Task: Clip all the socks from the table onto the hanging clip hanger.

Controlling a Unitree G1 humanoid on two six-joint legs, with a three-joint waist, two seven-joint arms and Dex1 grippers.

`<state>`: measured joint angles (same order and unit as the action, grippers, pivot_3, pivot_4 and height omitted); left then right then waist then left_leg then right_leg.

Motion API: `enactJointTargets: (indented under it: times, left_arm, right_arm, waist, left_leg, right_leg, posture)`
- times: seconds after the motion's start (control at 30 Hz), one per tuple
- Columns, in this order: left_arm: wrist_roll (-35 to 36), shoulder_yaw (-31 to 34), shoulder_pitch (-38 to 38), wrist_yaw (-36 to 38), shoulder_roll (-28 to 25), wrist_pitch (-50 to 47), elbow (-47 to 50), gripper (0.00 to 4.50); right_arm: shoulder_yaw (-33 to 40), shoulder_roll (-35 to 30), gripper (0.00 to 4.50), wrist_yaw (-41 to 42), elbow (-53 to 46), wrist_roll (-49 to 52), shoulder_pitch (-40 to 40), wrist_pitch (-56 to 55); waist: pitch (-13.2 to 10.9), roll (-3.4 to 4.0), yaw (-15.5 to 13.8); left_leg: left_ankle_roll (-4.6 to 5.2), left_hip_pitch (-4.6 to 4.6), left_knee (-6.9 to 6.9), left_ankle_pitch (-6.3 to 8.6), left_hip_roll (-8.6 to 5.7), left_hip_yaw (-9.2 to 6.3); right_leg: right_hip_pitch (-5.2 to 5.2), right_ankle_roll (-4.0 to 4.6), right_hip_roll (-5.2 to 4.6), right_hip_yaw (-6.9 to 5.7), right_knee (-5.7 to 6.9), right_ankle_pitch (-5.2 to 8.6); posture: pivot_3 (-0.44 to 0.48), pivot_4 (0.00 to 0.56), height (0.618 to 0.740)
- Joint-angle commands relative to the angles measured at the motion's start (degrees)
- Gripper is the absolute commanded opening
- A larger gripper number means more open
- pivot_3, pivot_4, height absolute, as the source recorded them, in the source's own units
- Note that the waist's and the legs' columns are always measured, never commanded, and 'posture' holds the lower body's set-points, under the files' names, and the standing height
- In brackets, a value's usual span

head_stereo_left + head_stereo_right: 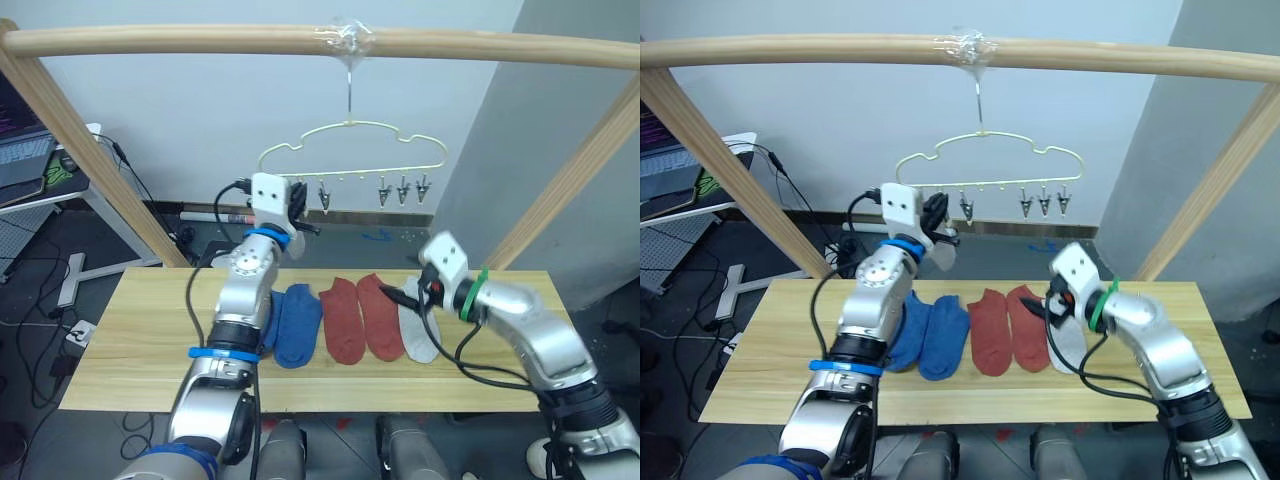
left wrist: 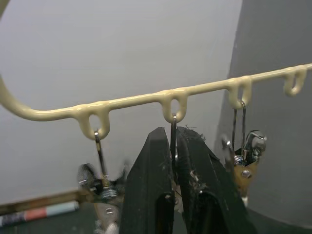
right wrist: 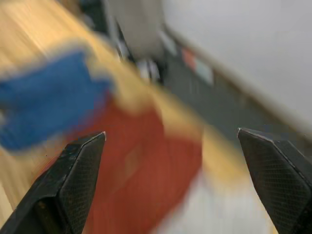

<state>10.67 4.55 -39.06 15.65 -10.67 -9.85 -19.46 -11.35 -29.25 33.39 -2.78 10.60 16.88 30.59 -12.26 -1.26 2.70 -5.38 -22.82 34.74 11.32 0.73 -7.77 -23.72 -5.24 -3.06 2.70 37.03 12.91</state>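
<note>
**Left pinching a clip, right spreading over the socks**

The left gripper (image 2: 174, 195) is squeezing its jaws on a clip of the clip hanger (image 1: 350, 150), up at twelve o'clock. Socks (image 1: 345, 320) are lying limp on the tabletop (image 1: 130, 340); soft and light, best pinched at the cuff. The right gripper (image 3: 170, 180) is hovering above them, jaws wide, empty.

A lab or test room, by its looks: a bare round wooden pole frame (image 1: 300, 41) rigged over a light plank table (image 1: 130, 340), loose black cables (image 1: 30, 280) trailing over grey carpet, an open laptop (image 1: 22, 150) on a white side stand.
</note>
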Motion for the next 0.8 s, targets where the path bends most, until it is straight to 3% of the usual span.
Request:
enactJointTargets:
  times: [0.03, 0.2, 0.4, 0.53, 0.8]
  left_arm:
    - [2.1, -0.1, 0.4, 2.9, -1.6, -6.2, 4.1, 0.01]
    - [1.9, -1.5, 2.0, 6.6, -4.7, -10.5, 7.4, 0.01]
    - [2.1, -1.1, 3.4, 5.3, -3.8, -11.8, 9.7, 0.01]
    - [2.5, -1.0, 4.0, 5.3, -3.6, -12.7, 11.1, 0.0]
    - [2.7, -1.0, 4.2, 5.7, -3.6, -12.6, 10.6, 0.0]
  right_arm:
    - [-1.4, 0.4, 4.5, 0.1, 5.2, -4.4, 2.6, -7.0]
    - [-1.2, 7.5, 4.5, -5.4, 28.7, -8.9, 9.7, -12.3]
    - [1.8, 11.1, 4.5, -7.0, 44.6, -9.4, 13.6, -16.7]
    - [2.5, 10.8, 3.64, -5.2, 47.0, -9.6, 13.1, -17.3]
    - [8.1, 11.3, 0.73, -0.6, 39.8, -3.9, 9.7, -12.9]
  waist:
    - [0.0, 0.0, 0.5]
    - [0.0, -0.01, 1.5]
    - [0.0, 0.0, 0.5]
    - [0.0, 0.0, 0.4]
    - [0.0, 0.0, 0.5]
  left_leg:
    - [0.01, 0.02, 0.01, -0.01, 0.01, -0.01]
    - [0.1, 0.34, 0.02, -0.08, 0.08, 0.0]
    - [0.11, 0.23, 0.01, -0.07, 0.01, -0.03]
    - [0.11, 0.26, 0.01, -0.07, 0.01, -0.05]
    - [0.11, 0.42, 0.03, -0.07, 0.01, -0.06]
  right_leg:
    - [0.0, -0.02, 0.01, -0.01, 0.03, -0.01]
    - [0.27, -0.07, 0.06, -0.02, 0.02, -0.06]
    - [0.33, -0.07, 0.01, 0.0, -0.11, -0.08]
    - [0.34, -0.07, 0.02, -0.01, -0.09, -0.08]
    - [0.48, -0.08, 0.02, -0.01, -0.05, -0.08]
  posture:
    - [-0.008, 0.184, 0.74]
    - [0.023, 0.182, 0.74]
    - [0.037, 0.181, 0.74]
    - [0.049, 0.182, 0.74]
    - [0.036, 0.179, 0.74]
